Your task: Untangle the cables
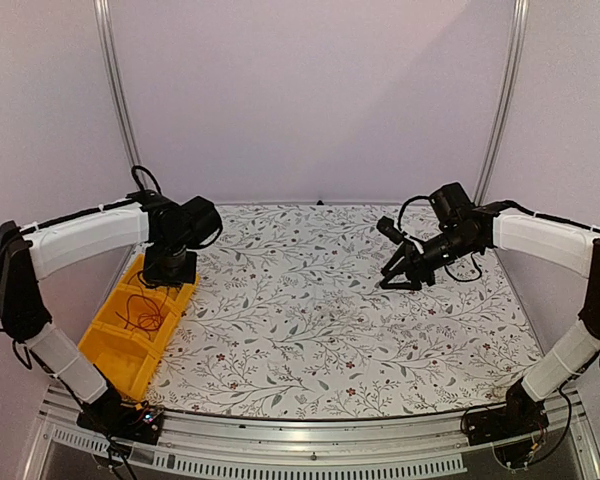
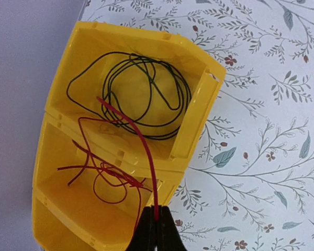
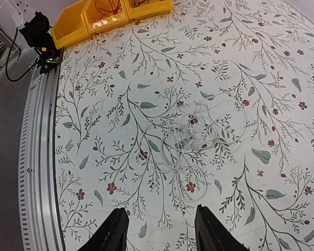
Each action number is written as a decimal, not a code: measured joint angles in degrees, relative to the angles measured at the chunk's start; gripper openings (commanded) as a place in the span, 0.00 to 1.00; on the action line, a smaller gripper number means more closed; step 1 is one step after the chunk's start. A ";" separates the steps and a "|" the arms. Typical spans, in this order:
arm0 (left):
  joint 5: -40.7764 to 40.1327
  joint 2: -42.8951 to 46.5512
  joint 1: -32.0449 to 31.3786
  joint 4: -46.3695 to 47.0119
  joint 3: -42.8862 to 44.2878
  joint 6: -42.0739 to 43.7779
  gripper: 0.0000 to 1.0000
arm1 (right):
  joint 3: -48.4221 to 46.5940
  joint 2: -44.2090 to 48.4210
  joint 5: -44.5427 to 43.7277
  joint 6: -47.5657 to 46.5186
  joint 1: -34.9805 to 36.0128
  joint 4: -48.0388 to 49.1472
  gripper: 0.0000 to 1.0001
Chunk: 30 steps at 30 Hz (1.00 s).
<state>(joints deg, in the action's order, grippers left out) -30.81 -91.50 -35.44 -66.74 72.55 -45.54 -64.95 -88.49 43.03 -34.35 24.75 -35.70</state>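
**Left jaws pinch the red cable above the bin; right jaws stand apart over the worktop**

The left gripper [image 2: 156, 212] hangs above the yellow bin [image 2: 196, 125] at the left edge of the floral worktop [image 2: 272, 104]. Its jaws are pressed together on a strand of the red cable [image 2: 141, 138]. From there the strand runs in an arc across the divider, and its free end lies over the black cable [image 2: 186, 97].

The black cable sits coiled in loose round loops in one end compartment of the bin. The rest of the red cable lies in tangled loops in the neighbouring compartment, with one part draped over the wall between the two.

The right gripper [image 3: 161, 222] hovers well apart from the bin, above the right half of the worktop. Its jaws stand clearly apart, with nothing between them. Below and ahead of it, a thin pale cable [image 3: 199, 136] lies on the worktop in overlapping loops, hard to make out against the pattern.
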 measured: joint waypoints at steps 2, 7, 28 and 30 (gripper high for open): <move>-0.46 3.65 -0.02 -3.74 -0.35 -2.80 0.00 | -0.02 -0.33 0.74 -0.13 0.00 0.00 0.48; 0.50 14.01 0.00 -9.51 -3.85 -8.02 0.00 | -0.02 -1.66 1.88 -0.52 0.00 -0.02 0.48; -11.58 35.98 -0.83 -11.89 4.76 -13.70 0.00 | 0.85 -3.13 4.09 -1.60 0.00 0.24 0.48; -9.57 38.05 -0.04 -12.00 1.14 -14.95 0.00 | 0.85 -3.13 4.09 -1.64 0.00 0.22 0.48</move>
<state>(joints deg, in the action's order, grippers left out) -40.38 -53.45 -35.48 -78.74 73.69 -60.49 -64.10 -91.61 47.11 -35.99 24.75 -35.48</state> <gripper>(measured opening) 0.017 0.476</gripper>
